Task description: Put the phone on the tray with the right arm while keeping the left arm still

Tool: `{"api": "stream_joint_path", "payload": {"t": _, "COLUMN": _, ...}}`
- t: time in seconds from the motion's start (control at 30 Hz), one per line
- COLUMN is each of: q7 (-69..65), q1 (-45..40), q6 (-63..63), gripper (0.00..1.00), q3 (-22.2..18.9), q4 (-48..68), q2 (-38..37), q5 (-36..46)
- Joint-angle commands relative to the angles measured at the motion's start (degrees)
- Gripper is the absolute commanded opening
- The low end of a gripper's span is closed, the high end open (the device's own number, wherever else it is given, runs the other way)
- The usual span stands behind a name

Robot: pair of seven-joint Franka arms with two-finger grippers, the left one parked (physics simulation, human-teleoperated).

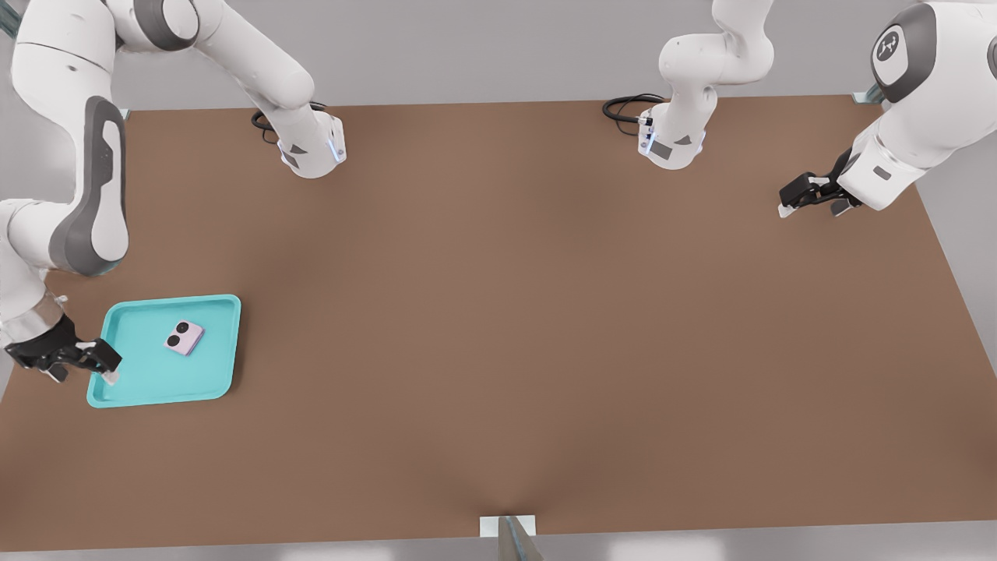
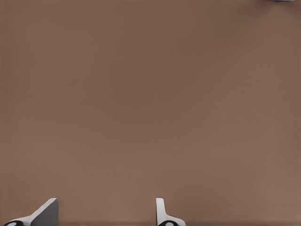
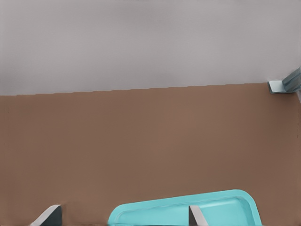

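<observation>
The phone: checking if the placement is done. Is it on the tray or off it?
On it. The phone lies flat inside the tray, lenses up, clear of the rim. The gripper, fingers open, sits at the tray's edge, apart from it.

I count one phone [image 1: 184, 337] — pale pink, with two round black lenses — lying on one turquoise tray [image 1: 210, 374] at the front view's left. One brown table [image 1: 545, 327] carries it all. I have one working gripper [image 1: 82, 370] at the tray's left edge, its two fingers [image 3: 195, 216] spread apart — empty. Two arm bases sit at the far edge.
</observation>
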Motion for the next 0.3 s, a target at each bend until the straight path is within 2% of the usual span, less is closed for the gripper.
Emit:
{"api": "stream_joint_path", "payload": {"t": 0.0, "q7": -6.4, "q1": 28.0, "q6": -25.0, "gripper": 1.00, "q3": -26.0, "q4": -1.7, "q2": -8.5, "q5": 7.6}}
{"api": "stream_joint_path", "payload": {"t": 0.03, "q7": 0.4, "q1": 32.2, "q6": -25.1, "gripper": 1.00, "q3": -27.6, "q4": -2.7, "q2": -9.1, "q5": 8.2}}
{"api": "stream_joint_path", "payload": {"t": 0.07, "q7": 3.1, "q1": 30.3, "q6": -27.1, "gripper": 1.00, "q3": -23.6, "q4": 0.3, "q2": -8.7, "q5": 6.4}}
{"api": "stream_joint_path", "payload": {"t": 0.13, "q7": 5.3, "q1": 28.9, "q6": -31.3, "gripper": 1.00, "q3": -19.7, "q4": 3.3, "q2": -8.6, "q5": 6.4}}
{"api": "stream_joint_path", "payload": {"t": 0.27, "q7": 7.5, "q1": 28.6, "q6": -31.6, "gripper": 1.00, "q3": -18.7, "q4": 0.6, "q2": -9.9, "q5": 6.4}}
